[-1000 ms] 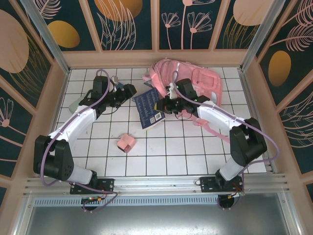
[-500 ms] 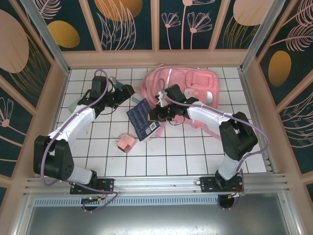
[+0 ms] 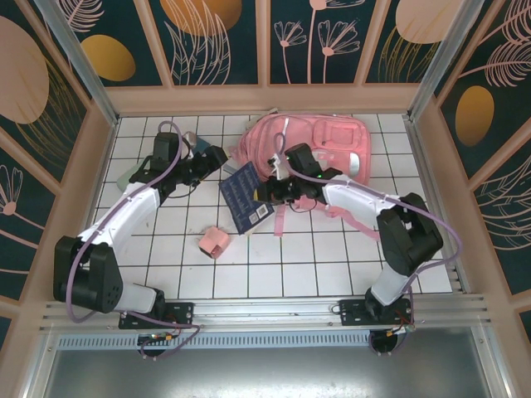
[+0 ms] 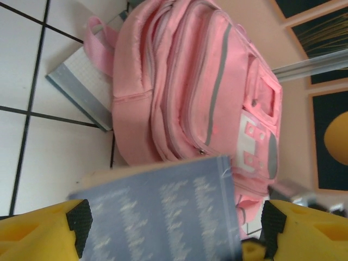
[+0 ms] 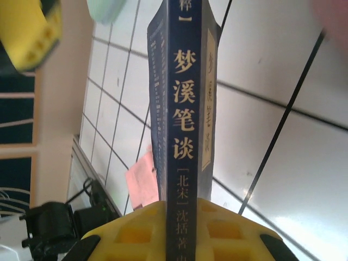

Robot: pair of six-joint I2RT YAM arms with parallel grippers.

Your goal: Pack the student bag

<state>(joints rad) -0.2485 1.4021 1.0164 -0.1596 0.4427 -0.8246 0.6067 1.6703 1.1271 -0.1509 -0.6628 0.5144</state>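
Note:
The student bag (image 3: 323,148) lies flat at the back of the table, a big pink backpack with its front pockets and pale strip facing up (image 4: 190,92). My right gripper (image 3: 267,192) is shut on a dark blue book (image 3: 246,196), held on edge just left of the bag. Its gold-lettered spine (image 5: 187,125) runs up from between my yellow fingers (image 5: 136,234). My left gripper (image 3: 220,159) is open by the book's far corner. The blurred blue cover (image 4: 157,217) fills the gap between its wide-set fingers (image 4: 79,217); I cannot tell whether they touch it.
A small pink box (image 3: 216,241) sits on the tiles in front of the book. A grey-white notebook (image 4: 81,81) lies partly under the bag's top strap. A mint-green item (image 3: 124,176) rests near the left wall. Wooden walls ring the tiled table.
The bag, crumpled and partly raised a second ago, now lies flat. My right gripper swung the book left and toward the front, then back a little. The left arm barely moved.

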